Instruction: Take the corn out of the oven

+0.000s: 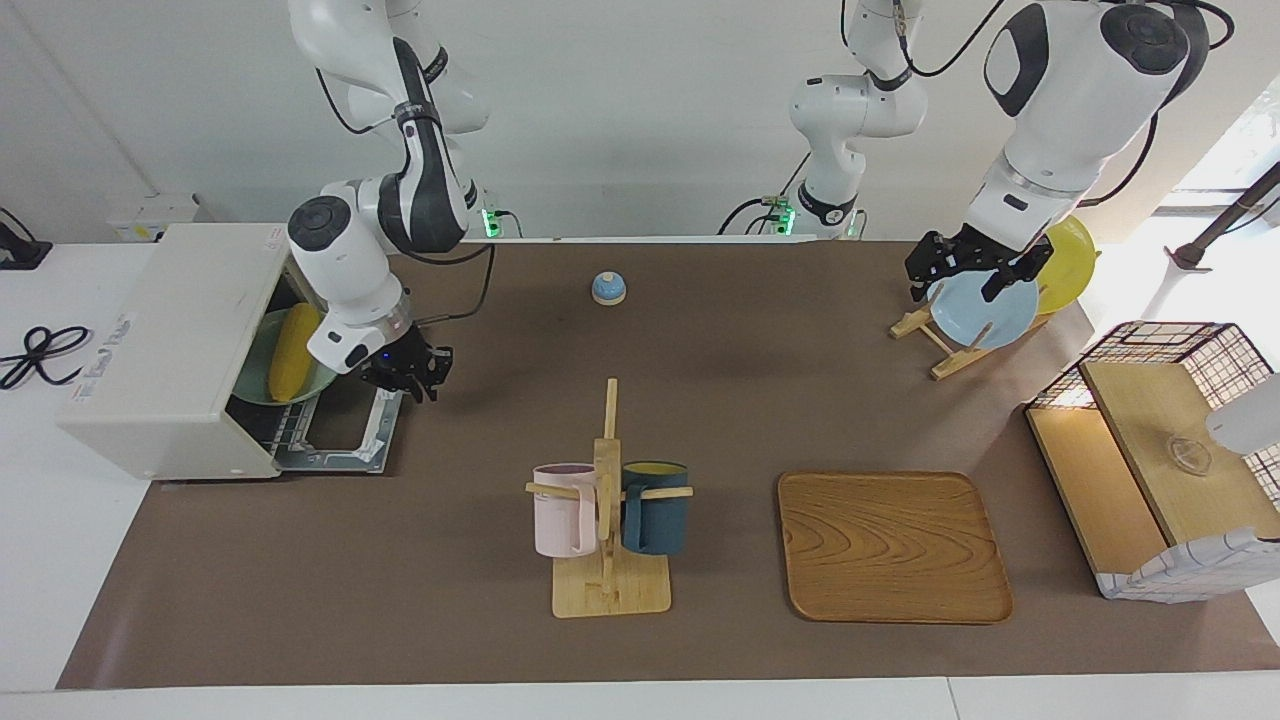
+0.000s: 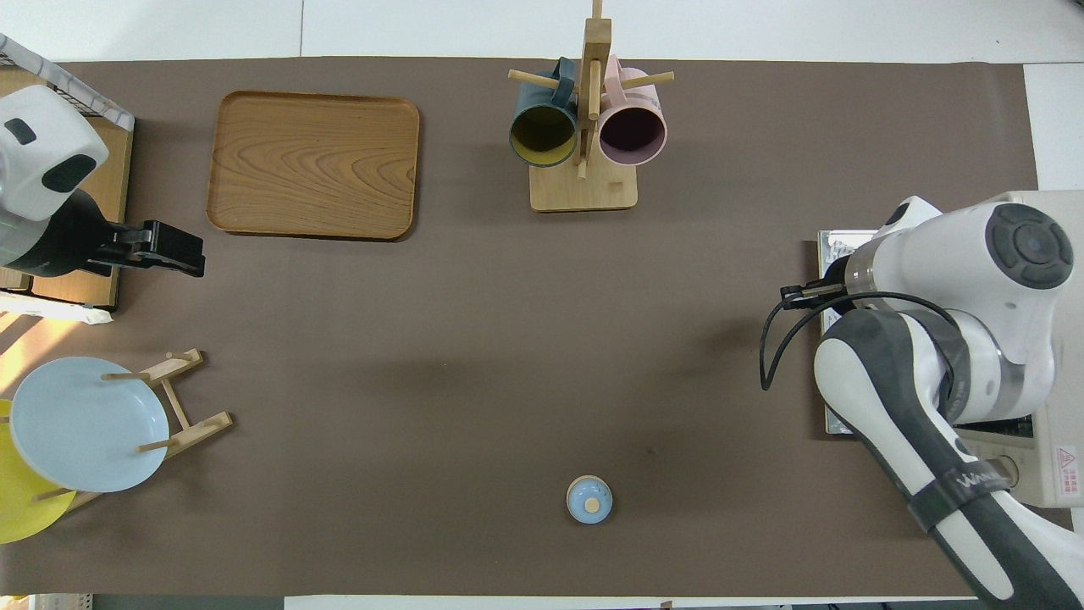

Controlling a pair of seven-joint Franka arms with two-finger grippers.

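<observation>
The oven [image 1: 170, 340] bears print on its top, too small to read. Its door [image 1: 345, 440] lies open, flat on the mat. The smooth yellow corn [image 1: 290, 352] lies inside on a green plate [image 1: 255, 385]. The right gripper [image 1: 412, 372] hangs over the door's edge, empty; whether its fingers are apart I cannot tell. The left gripper [image 1: 962, 268], spread wide, waits over the mat between the plate rack and the wooden tray

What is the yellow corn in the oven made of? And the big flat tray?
The corn looks like smooth plastic: even bright yellow, no kernels showing, probably a toy. The tray looks like wood: brown with wavy grain lines, matte finish. The oven looks like painted off-white metal.
</observation>
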